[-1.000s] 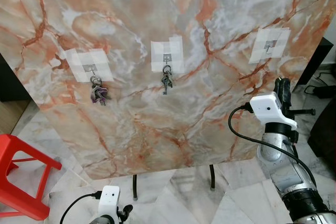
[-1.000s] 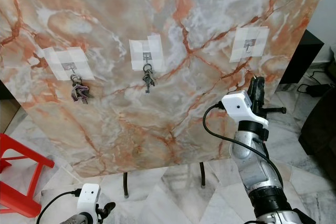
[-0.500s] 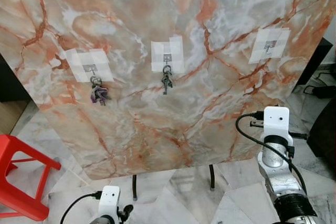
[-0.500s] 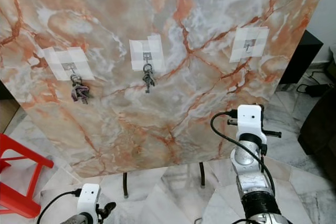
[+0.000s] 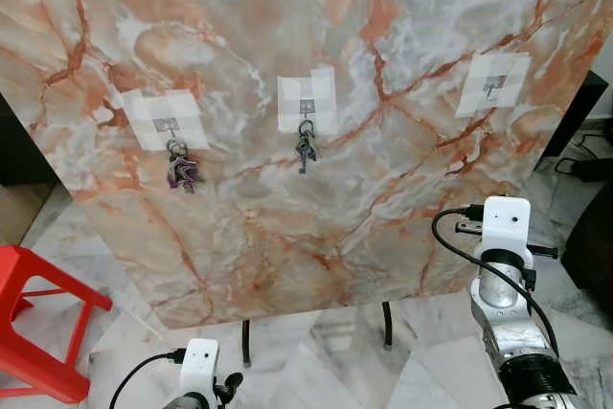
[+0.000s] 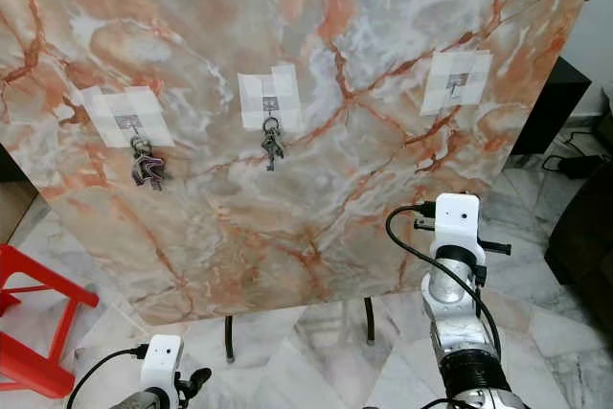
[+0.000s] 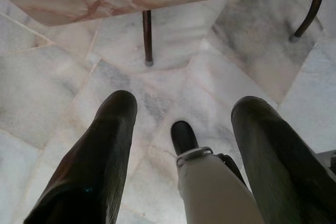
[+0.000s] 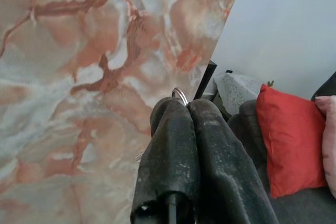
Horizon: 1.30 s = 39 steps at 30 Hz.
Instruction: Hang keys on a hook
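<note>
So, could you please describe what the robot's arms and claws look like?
The right arm is silver metal with dark joints, a white camera box at the wrist and a looping black cable. The left arm carries the same white box and cable. Each claw has two long, rounded black fingers.

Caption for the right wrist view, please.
Right gripper, jaws shut on a key ring, beside the marble board.

Right tool (image 8: 181,109): fingers pressed together over the keys (image 8: 180,94); one ring loop visible, remainder hidden.
</note>
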Tool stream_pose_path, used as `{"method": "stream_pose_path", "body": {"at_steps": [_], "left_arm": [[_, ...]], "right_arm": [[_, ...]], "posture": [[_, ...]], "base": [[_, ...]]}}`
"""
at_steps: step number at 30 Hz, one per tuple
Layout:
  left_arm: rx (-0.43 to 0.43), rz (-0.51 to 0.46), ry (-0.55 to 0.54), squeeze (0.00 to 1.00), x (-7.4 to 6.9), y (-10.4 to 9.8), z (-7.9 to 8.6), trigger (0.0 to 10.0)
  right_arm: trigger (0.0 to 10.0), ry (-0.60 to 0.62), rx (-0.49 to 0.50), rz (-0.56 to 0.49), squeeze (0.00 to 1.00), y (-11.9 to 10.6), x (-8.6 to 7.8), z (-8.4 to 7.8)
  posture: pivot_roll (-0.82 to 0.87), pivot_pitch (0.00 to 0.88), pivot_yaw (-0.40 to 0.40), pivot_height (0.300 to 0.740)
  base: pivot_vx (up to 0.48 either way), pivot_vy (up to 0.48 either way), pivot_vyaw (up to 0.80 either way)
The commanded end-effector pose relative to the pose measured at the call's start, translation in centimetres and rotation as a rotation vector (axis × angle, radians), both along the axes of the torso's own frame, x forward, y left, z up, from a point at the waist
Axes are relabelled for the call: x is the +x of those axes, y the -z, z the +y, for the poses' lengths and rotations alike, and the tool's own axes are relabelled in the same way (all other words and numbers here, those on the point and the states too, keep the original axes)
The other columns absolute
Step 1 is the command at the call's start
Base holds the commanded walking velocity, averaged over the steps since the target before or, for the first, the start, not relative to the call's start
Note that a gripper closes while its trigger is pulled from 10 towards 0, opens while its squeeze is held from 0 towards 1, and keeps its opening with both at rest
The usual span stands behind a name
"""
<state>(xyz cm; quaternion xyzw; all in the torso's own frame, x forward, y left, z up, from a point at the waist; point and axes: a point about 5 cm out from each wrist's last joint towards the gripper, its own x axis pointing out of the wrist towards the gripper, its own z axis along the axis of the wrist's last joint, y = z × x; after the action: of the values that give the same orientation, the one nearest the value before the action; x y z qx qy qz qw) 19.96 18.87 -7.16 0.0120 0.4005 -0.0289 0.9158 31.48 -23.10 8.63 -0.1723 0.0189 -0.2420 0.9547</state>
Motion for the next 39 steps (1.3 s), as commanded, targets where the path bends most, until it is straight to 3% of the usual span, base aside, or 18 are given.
{"method": "stream_pose_path", "body": {"at_steps": [1,12,15,18,28,34,39], "left_arm": [[0.019,0.035,-0.001,0.00,-0.3,0.2,0.2,10.0],[0.088,0.062,-0.140,0.00,-0.8,0.5,0.8,10.0],[0.087,0.061,-0.138,0.00,-0.8,0.5,0.8,10.0],[0.076,0.050,-0.128,0.00,-0.7,0.5,0.7,10.0],[0.071,0.055,-0.127,0.00,-0.7,0.5,0.6,10.0],[0.067,0.054,-0.126,0.00,-0.7,0.5,0.6,10.0],[0.066,0.052,-0.123,0.00,-0.6,0.4,0.6,10.0]], "right_arm": [[10.0,0.007,0.011,-0.028,0.00,-0.6,0.3,-0.3],[10.0,0.064,0.016,-0.037,0.00,-0.8,0.1,-1.2],[10.0,0.092,0.039,-0.031,0.00,-0.5,0.0,-1.4],[10.0,0.196,0.147,0.012,0.00,0.9,-1.0,-2.4],[10.0,0.205,0.137,0.021,0.00,1.4,-2.1,-2.8],[10.0,0.195,-0.041,-0.038,0.00,-0.7,-1.7,-2.8],[10.0,0.120,-0.213,-0.119,0.00,-3.5,-0.1,-2.1]], "posture": [[-0.14,0.028,0.009,0.740],[-0.14,0.037,0.007,0.740],[-0.14,0.037,0.007,0.740],[-0.14,0.037,0.007,0.740],[-0.15,0.041,0.004,0.740],[-0.14,0.038,0.004,0.740],[-0.15,0.035,0.006,0.740]], "base": [[0.289,0.000,0.00],[0.295,0.000,0.00],[0.314,0.000,0.00],[0.187,0.000,0.00],[0.000,0.000,0.00],[0.000,0.000,0.00],[0.000,0.000,0.00]]}}
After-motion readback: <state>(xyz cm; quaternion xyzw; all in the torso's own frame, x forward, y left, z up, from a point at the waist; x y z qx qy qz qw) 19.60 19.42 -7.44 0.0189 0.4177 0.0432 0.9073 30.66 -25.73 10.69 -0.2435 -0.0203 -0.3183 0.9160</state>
